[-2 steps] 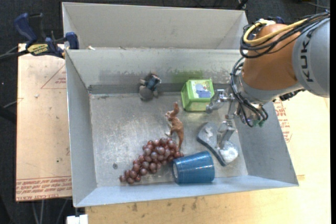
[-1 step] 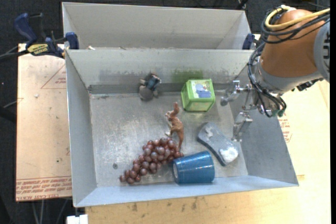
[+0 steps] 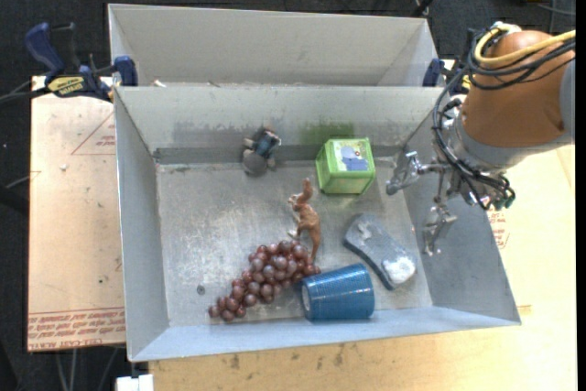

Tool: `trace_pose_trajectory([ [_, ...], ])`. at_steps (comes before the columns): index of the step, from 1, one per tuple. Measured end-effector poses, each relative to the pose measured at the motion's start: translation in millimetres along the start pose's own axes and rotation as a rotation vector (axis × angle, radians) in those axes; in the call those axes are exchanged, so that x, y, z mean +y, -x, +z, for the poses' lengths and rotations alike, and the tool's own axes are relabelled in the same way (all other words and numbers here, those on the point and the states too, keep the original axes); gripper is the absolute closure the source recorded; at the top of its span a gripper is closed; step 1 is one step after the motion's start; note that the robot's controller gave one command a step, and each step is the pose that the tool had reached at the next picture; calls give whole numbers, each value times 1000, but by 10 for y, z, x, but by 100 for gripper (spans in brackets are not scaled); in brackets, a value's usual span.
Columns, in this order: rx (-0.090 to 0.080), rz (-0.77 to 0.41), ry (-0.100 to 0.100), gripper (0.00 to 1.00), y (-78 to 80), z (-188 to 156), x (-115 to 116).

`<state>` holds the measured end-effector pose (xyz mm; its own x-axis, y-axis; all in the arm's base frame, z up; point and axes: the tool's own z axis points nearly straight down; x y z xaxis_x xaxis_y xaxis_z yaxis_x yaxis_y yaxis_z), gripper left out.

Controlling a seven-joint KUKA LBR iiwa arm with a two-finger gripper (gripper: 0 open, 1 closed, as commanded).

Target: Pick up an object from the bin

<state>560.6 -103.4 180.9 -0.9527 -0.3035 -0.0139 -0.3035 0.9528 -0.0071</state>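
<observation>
The grey bin [image 3: 142, 215] has sloping walls, and the end effector [image 3: 419, 201] hangs over its right slope, fingers spread apart with nothing between them. A bunch of dark purple grapes [image 3: 265, 277] and a blue cup [image 3: 337, 293] on its side lie by the front wall. A green box [image 3: 345, 165] stands at the back. Nearest is a flat grey slab [image 3: 378, 250] with a white end, just left of the lower finger. A brown toy animal [image 3: 305, 213] lies beside it. The bin's left floor is bare.
</observation>
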Motion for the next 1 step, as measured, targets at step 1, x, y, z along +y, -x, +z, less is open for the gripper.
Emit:
trace_pose_trajectory([
  [1, 5, -302, 4, 100, 397, 1047, 295],
])
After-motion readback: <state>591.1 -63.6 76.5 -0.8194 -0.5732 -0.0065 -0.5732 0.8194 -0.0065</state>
